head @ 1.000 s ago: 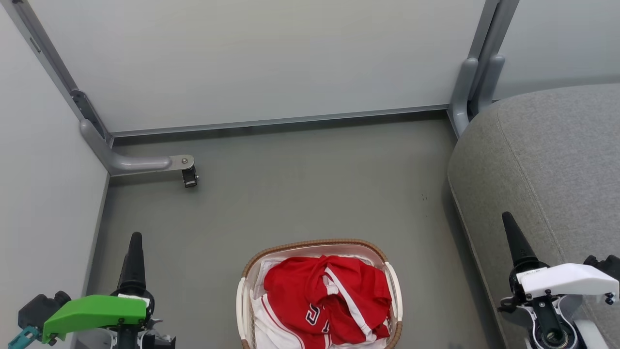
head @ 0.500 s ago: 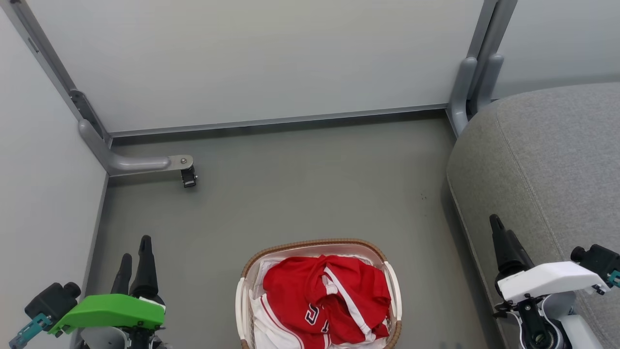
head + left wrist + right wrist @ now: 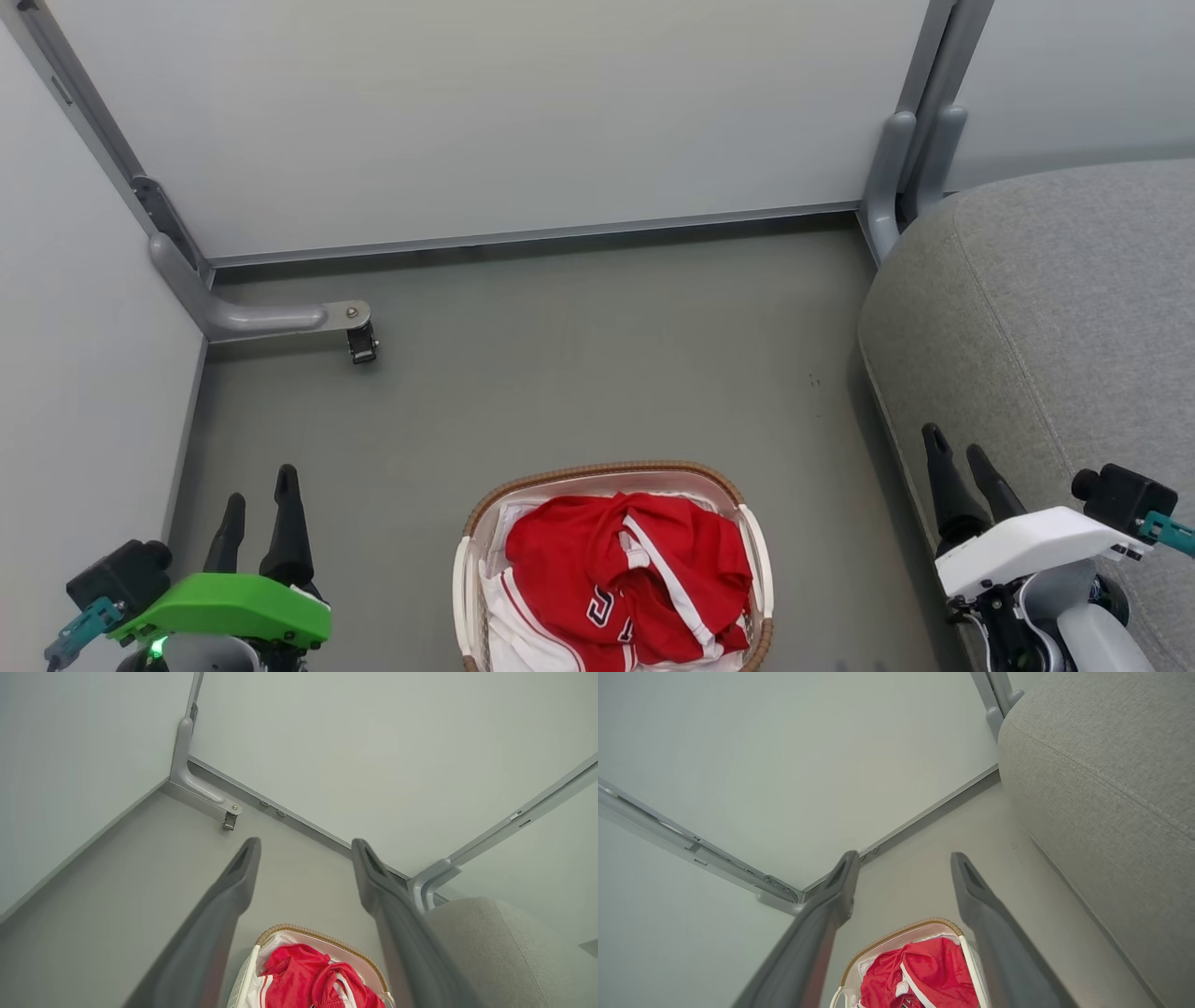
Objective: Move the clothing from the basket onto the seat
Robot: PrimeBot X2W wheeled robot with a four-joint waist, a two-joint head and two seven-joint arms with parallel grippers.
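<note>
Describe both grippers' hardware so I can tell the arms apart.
The left gripper has two long, dark, tapered fingers and a bright green cover with a small green light. The right gripper has the same fingers and a white cover. Each has a black block with a teal bracket.

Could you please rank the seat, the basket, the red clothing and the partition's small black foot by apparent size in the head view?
1. seat, largest, though cropped by the frame
2. basket, cropped at the bottom edge
3. red clothing, lying within the basket
4. small black foot, smallest
</note>
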